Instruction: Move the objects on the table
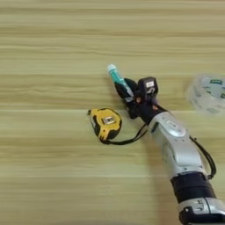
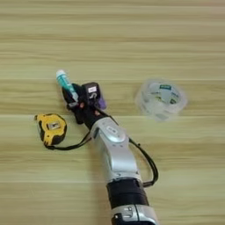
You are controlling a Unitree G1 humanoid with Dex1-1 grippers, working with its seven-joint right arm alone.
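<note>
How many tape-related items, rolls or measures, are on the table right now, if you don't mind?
2. The clear tape roll lies to the right of the gripper; the yellow tape measure sits lower left of it. Something purple seems partly hidden behind the gripper.

the tape measure [image 2: 51, 128] lies left of the hand [image 2: 75, 102], the tape roll [image 2: 161, 99] well right.

Right arm [image 2: 115, 154] reaches up-left across the table, claw [image 2: 77, 97] extended.

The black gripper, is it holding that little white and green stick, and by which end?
Yes, seemingly: the gripper closes on the glue stick at its lower end; the white tip sticks out.
</note>
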